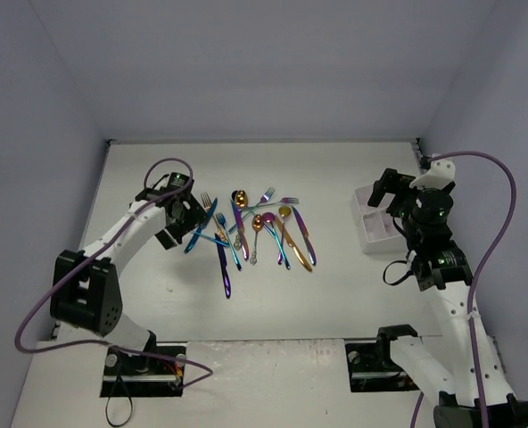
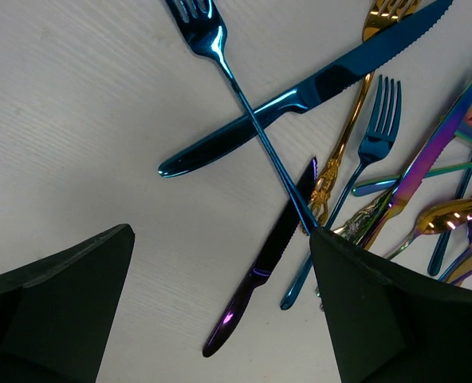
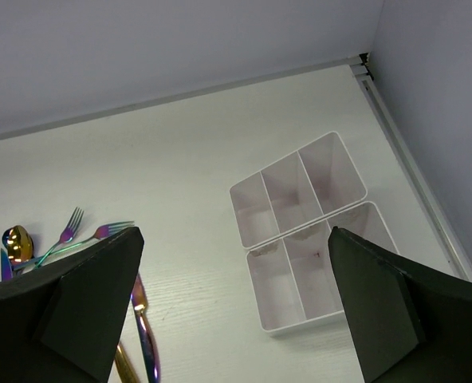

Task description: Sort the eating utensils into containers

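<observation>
A pale worktop (image 1: 273, 178) carries scattered tinted utensils (image 1: 255, 234), lying crossed and overlapping just ahead of the left end effector (image 2: 220, 239). Two white divided caddies sit beneath the right end effector (image 3: 236, 231).

**Counts.** One worktop (image 1: 353, 294) carries the eating utensils (image 1: 251, 234). Because the heap overlaps, totals are approximate: about a dozen pieces, some four of them spoons (image 1: 240, 196).

The left wrist view resolves:
- three knives: blue knife (image 2: 300, 92), dark purple knife (image 2: 268, 263), rainbow knife (image 2: 427, 155)
- three forks: long blue fork (image 2: 220, 60), short blue fork (image 2: 377, 132), gold fork (image 2: 346, 140)

There are two white caddies (image 3: 256, 239) with three compartments each, side by side. There are two grippers: left gripper (image 2: 220, 239) and right gripper (image 3: 236, 233).
</observation>
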